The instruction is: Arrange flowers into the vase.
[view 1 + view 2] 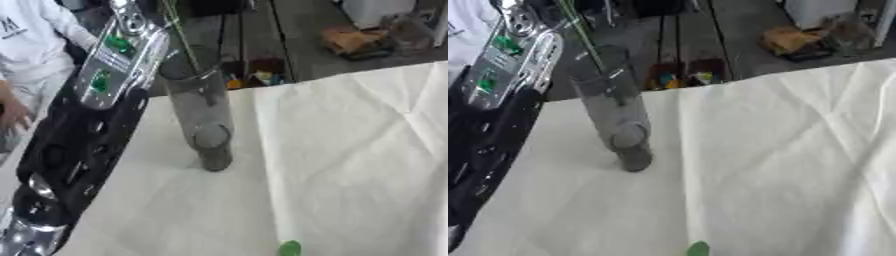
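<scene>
Tabletop (350,165) under a creased white cloth, dark floor and clutter behind it. Left eye view: we see the clear glass vase (199,107) standing upright near the tabletop's far-left edge, a thin green stem (181,35) rising out of its mouth and off the top of the picture. Our left arm (83,130) runs up the left side just beside the vase; its hand is cut off above, so we cannot tell what the fingers are doing. A small green object (290,248) lies at the near edge, well apart from the vase. Right eye view: same layout, vase (614,115) and stem (584,35) sit further left, green object (698,249) at the bottom. Right hand shows in neither view.
</scene>
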Robot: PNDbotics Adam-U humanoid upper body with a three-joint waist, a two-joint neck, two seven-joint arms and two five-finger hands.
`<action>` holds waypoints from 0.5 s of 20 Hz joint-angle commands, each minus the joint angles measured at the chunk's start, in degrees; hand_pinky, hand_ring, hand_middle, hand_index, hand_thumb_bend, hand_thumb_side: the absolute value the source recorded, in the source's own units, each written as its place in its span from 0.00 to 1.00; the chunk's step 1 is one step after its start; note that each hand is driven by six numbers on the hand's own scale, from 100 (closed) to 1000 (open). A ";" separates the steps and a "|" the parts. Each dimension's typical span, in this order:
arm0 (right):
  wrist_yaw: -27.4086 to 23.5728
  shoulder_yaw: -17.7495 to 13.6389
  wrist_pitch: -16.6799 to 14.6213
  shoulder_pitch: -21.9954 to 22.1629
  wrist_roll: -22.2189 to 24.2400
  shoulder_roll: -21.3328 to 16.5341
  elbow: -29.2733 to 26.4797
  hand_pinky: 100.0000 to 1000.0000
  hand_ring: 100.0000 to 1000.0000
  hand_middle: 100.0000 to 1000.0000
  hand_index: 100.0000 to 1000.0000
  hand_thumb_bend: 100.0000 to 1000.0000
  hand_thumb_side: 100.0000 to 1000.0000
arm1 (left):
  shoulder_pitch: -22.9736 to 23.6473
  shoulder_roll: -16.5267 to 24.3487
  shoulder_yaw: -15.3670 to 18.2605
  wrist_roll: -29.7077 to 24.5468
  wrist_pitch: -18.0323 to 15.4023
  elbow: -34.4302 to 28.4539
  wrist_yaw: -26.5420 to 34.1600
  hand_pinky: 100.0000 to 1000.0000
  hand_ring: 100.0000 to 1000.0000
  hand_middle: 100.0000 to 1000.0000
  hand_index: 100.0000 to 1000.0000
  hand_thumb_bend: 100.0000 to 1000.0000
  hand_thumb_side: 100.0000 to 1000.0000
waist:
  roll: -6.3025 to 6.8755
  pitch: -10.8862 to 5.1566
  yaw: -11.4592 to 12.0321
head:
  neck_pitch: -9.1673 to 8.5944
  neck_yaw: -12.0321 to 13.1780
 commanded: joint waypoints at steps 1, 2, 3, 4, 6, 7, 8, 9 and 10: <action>-0.57 -0.30 0.06 -0.55 0.02 -0.41 -1.01 0.63 0.76 0.52 0.81 0.00 1.00 | -0.83 1.90 -0.06 8.86 9.69 -1.03 -0.30 0.37 0.66 0.63 0.33 0.36 0.69 | -0.63 -1.45 0.09 | -0.86 -0.15; -0.58 -0.29 0.07 -0.56 0.03 -0.41 -1.01 0.63 0.76 0.52 0.81 0.00 1.00 | -0.81 1.91 -0.11 8.70 9.69 -1.04 -0.40 0.37 0.67 0.64 0.35 0.36 0.70 | -0.62 -1.45 0.09 | -0.89 -0.17; -0.60 -0.29 0.07 -0.56 0.04 -0.41 -1.01 0.63 0.76 0.52 0.81 0.00 1.00 | -0.80 1.94 -0.15 8.50 9.64 -1.08 -0.54 0.38 0.67 0.64 0.36 0.35 0.70 | -0.60 -1.44 0.10 | -0.92 -0.20; -0.62 -0.29 0.09 -0.55 0.04 -0.41 -1.01 0.63 0.76 0.52 0.81 0.00 1.00 | -0.78 1.96 -0.18 8.24 9.59 -1.13 -0.69 0.38 0.68 0.64 0.36 0.34 0.70 | -0.56 -1.42 0.13 | -0.93 -0.21; -0.65 -0.27 0.10 -0.53 0.06 -0.42 -1.01 0.63 0.76 0.52 0.81 0.00 1.00 | -0.73 2.10 -0.25 7.73 9.68 -1.11 -1.13 0.39 0.68 0.65 0.35 0.32 0.69 | -0.50 -1.41 0.21 | -0.91 -0.22; -0.66 -0.27 0.11 -0.52 0.06 -0.42 -1.01 0.63 0.76 0.52 0.81 0.00 1.00 | -0.70 2.21 -0.29 7.41 9.85 -1.10 -1.51 0.39 0.68 0.65 0.35 0.31 0.69 | -0.47 -1.40 0.24 | -0.90 -0.21; -0.67 -0.30 0.12 -0.48 0.02 -0.45 -1.01 0.63 0.76 0.52 0.81 0.00 1.00 | -0.61 2.51 -0.47 6.91 10.13 -1.09 -2.10 0.40 0.69 0.66 0.36 0.30 0.69 | -0.43 -1.42 0.30 | -0.87 -0.29; -0.68 -0.33 0.13 -0.44 -0.02 -0.47 -1.01 0.63 0.76 0.52 0.81 0.00 1.00 | -0.50 2.84 -0.62 6.26 10.54 -1.10 -2.76 0.40 0.70 0.66 0.36 0.29 0.69 | -0.40 -1.45 0.35 | -0.83 -0.37; -0.67 -0.34 0.14 -0.40 -0.05 -0.50 -1.01 0.63 0.76 0.52 0.81 0.00 1.00 | -0.38 3.16 -0.74 5.55 11.02 -1.08 -3.47 0.40 0.70 0.66 0.36 0.29 0.69 | -0.36 -1.48 0.40 | -0.81 -0.44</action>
